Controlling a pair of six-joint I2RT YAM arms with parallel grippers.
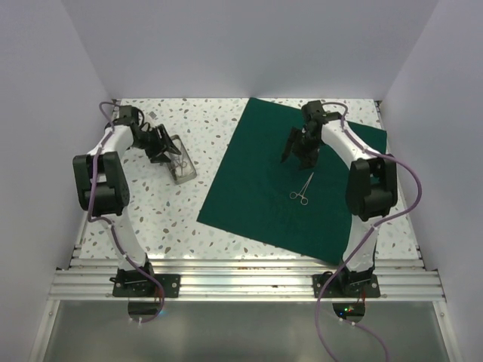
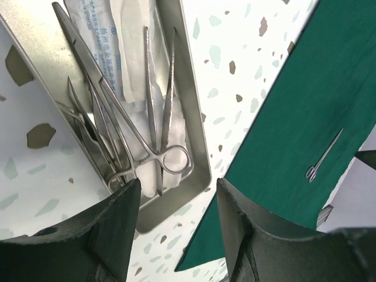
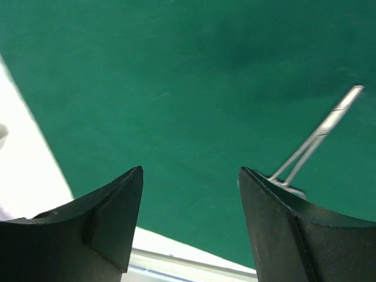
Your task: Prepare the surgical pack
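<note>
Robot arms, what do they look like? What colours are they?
Both the left arm and the right arm have smooth white links joined by chunky black joint blocks. A thin purple cable loops along each one. The fingers are dark, wedge-shaped and curved on the inside.

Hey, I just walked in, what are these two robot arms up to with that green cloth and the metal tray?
They are laying out a surgical pack. The green cloth lies spread flat on the table, with one clamp on it. The right gripper hovers open and empty just above the cloth, near that clamp. The left gripper hangs open and empty over the metal tray, which holds other instruments and gauze packets.
</note>
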